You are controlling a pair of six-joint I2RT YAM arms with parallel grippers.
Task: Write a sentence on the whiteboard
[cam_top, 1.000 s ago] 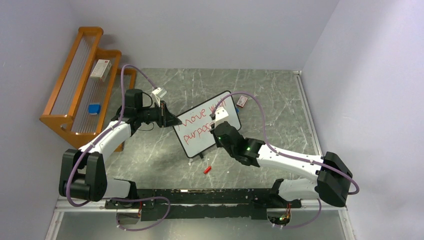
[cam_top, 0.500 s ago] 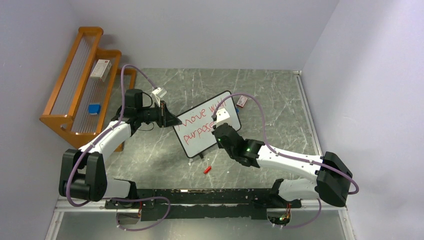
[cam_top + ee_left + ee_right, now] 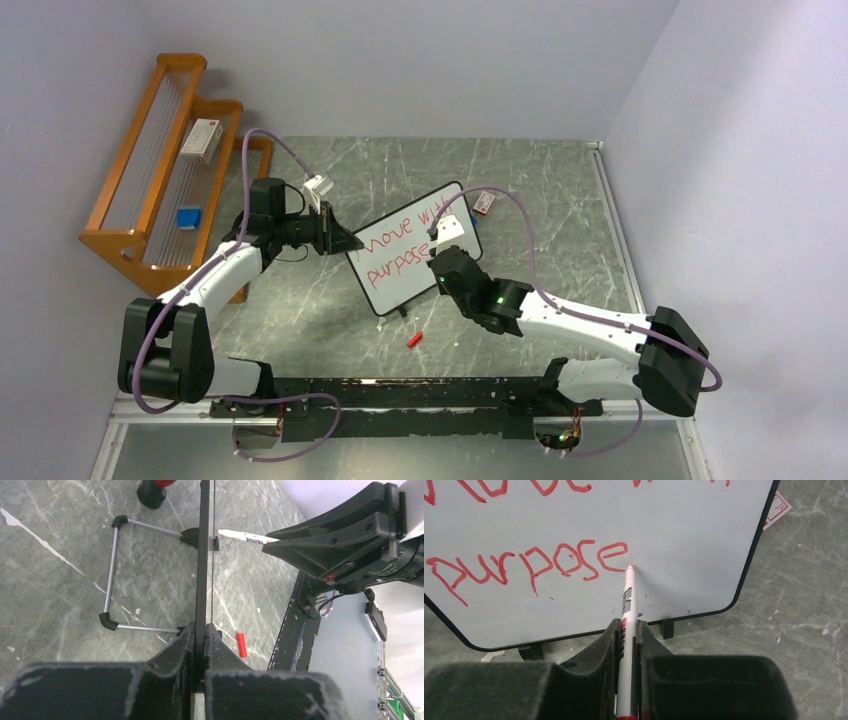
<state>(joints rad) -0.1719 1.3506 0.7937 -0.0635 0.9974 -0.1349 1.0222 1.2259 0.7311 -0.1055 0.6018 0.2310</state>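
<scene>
At the far left stands a wooden rack (image 3: 165, 160). The left gripper (image 3: 202, 632) is clenched on the left edge of the whiteboard (image 3: 400, 288), which stands on its feet near the middle of the desk (image 3: 300, 310). Its lower line reads "purpose" in red. A red cap (image 3: 415, 339) lies on the desk just in front of the board. The right gripper (image 3: 628, 625) grasps a marker (image 3: 629, 595), whose tip is a little off the board just after the final "e".

left gripper (image 3: 202, 630): clamped on the whiteboard's black edge
whiteboard (image 3: 202, 555): upright, seen edge-on
marker (image 3: 240, 535): tip a little off the board's near face, gripped by the right gripper (image 3: 272, 547)
wire stand (image 3: 112, 570): on the board's far side, resting on the grey marbled table (image 3: 60, 595)
red cap (image 3: 241, 645): lying on the table, near side of the board
</scene>
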